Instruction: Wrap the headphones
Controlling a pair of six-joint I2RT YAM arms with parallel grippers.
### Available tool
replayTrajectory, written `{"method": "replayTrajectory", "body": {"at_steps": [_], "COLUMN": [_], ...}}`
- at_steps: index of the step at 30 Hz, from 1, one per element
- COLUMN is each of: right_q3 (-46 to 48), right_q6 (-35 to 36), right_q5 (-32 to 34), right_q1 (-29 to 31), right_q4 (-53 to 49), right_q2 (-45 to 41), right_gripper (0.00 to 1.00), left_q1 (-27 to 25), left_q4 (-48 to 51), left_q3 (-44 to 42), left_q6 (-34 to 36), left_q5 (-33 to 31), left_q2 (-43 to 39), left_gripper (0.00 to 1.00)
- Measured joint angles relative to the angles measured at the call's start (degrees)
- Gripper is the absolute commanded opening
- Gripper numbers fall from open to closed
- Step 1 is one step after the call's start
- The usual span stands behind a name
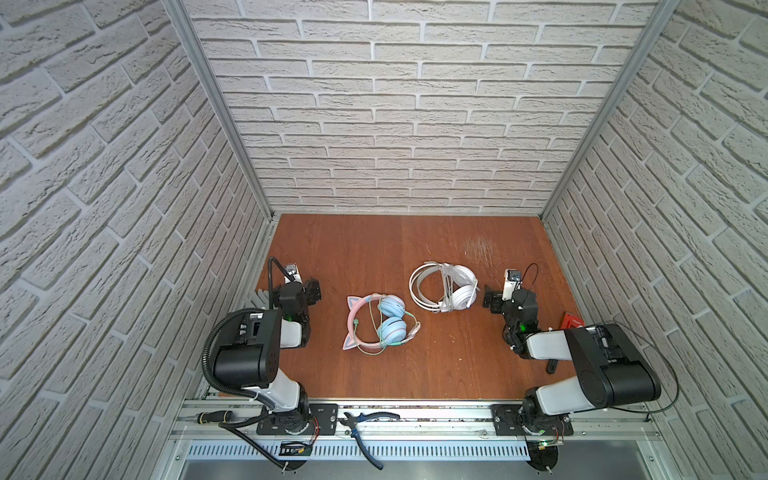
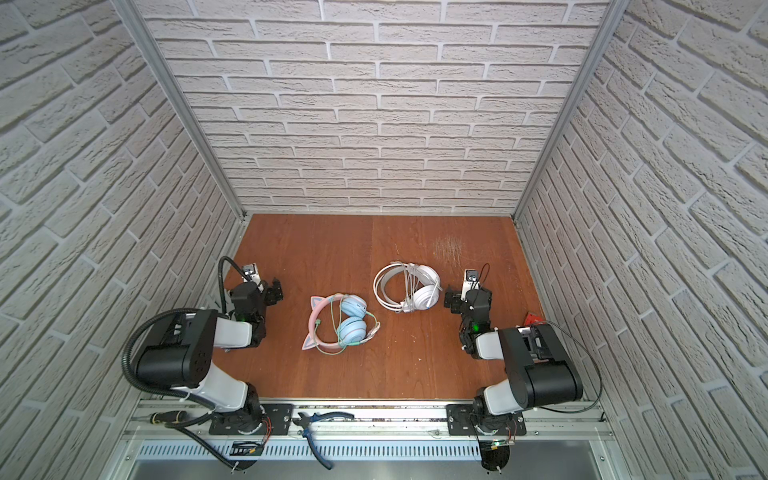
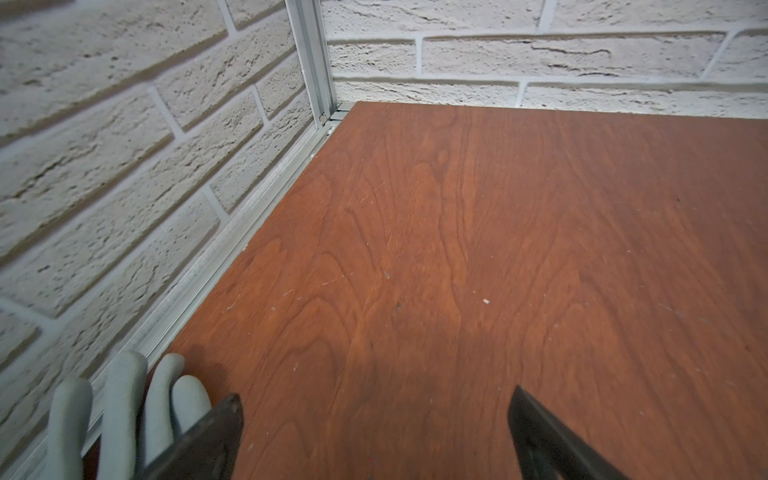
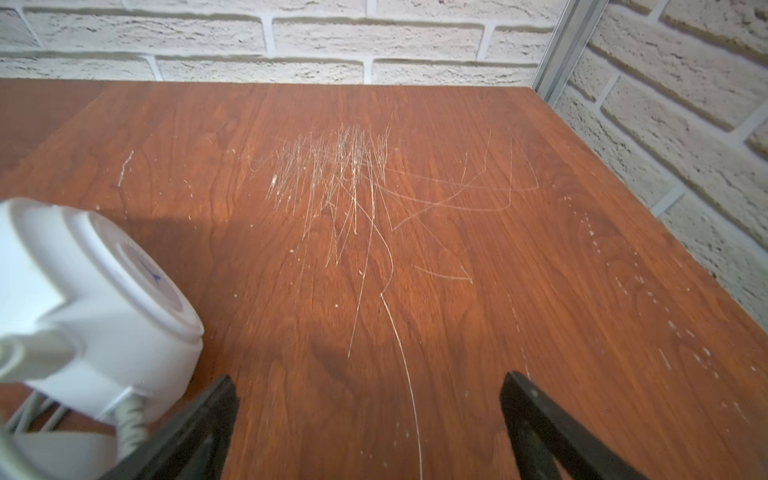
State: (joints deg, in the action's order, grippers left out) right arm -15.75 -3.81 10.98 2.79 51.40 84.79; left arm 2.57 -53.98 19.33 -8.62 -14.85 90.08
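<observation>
Seemingly, in a top view the white headphones (image 1: pixel 463 297) and pink headphones (image 1: pixel 391 328) lie on the worktop (image 1: pixel 415 365), cords wound round them, so I judge little is left. Left wrist view: my left claw (image 3: pixel 376 395) gapes empty. Right wrist view: my right claw (image 4: pixel 369 378) does too.

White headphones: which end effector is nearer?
Right. The right end effector is open just beside the white headphones, not touching; the left end effector is open on the far side of the pink cat-ear headphones.

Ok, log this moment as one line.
left end effector: open, empty, apart from pink headphones | right end effector: open, empty, beside white headphones | both pairs lying on table, apart
</observation>
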Motion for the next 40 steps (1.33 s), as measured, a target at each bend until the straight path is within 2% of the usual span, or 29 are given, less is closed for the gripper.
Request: {"method": "replayTrajectory", "body": {"at_steps": [40], "right_q3": [-2.60], "right_q6": [0.72], "right_q5": [-1.68], "right_q1": [0.00], "right_q4": [-2.84], "right_q2": [0.17], "right_gripper": [1.00], "left_q1": [-0.13], "left_q4": [0.42], "left_q3": [0.26], "left_q6": [0.07], "left_q5": [-0.04], "left_q2": [0.00], "left_gripper": [0.98]}}
